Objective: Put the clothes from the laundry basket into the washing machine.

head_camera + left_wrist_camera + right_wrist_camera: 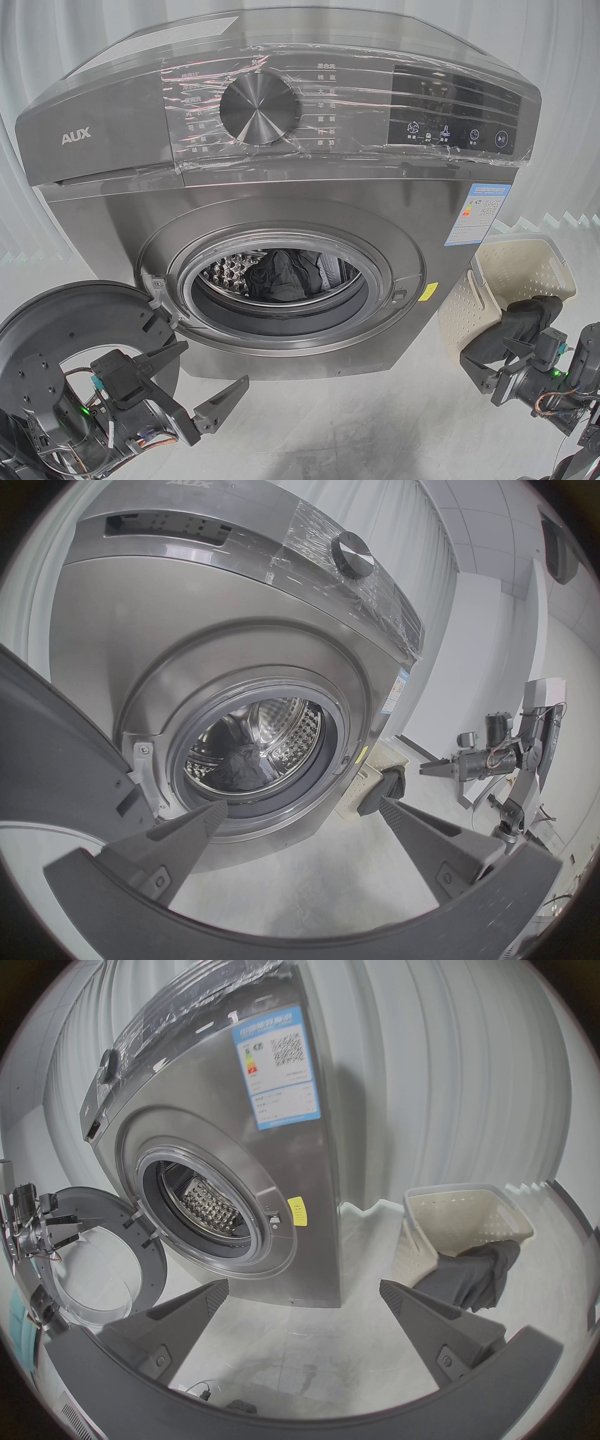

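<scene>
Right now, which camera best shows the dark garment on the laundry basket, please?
Right wrist view: the dark garment hangs unobstructed over the laundry basket rim. Head view: right tool overlaps it. Left wrist view: small, far.

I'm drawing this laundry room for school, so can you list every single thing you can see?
washing machine: 1, silver-grey, centre, facing the robot
door: 1, dark grey, swung open on the robot's left
control knob: 1, silver, top panel, under clear film
label: 1, blue and white, machine front, upper right
small sticker: 1, yellow, right of the drum opening
clothes: 1 bundle, dark, inside the drum
laundry basket: 1, cream, floor right of the machine
garment: 1, dark, draped over the basket's rim
curtain: 1, white, behind everything
left end effector: 1, dark grey, open, low by the door
right end effector: 1, dark grey, open, near the draped garment
</scene>
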Tool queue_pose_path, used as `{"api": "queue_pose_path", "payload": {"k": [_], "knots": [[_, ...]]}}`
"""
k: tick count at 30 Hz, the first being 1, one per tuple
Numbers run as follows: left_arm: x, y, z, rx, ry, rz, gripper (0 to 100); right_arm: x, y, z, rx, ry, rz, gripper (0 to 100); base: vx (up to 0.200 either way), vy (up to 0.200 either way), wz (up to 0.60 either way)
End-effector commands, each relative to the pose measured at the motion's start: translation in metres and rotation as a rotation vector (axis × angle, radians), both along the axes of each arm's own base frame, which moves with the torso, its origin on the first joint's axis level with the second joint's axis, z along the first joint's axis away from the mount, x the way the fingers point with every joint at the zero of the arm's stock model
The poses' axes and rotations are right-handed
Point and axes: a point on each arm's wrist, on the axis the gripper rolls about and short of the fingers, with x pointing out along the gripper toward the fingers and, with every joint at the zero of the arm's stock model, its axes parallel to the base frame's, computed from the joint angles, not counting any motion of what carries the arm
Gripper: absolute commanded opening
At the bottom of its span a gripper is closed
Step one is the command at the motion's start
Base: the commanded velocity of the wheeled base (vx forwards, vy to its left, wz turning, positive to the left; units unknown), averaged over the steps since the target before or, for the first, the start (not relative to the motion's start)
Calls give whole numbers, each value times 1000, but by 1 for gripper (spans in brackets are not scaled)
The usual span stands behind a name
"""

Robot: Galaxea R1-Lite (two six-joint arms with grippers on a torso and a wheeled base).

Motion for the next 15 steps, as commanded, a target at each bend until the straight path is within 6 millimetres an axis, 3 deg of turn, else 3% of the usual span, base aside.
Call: {"api": "queue_pose_path", "payload": {"k": [1, 7, 10, 15], "knots": [[-9, 13, 7, 9, -39, 17, 100, -25, -23, 14, 32, -69, -65, 100, -200, 0, 0], [-16, 22, 13, 36, -72, 30, 100, -40, -35, 12, 21, -40, -97, 100, -200, 0, 0], [-29, 39, 16, 69, -77, 55, 100, -60, -51, 11, 5, -48, -148, 100, -200, 0, 0], [-44, 56, 16, 100, -70, 80, 100, -77, -63, 8, -47, -70, -197, 100, -200, 0, 0]]}}
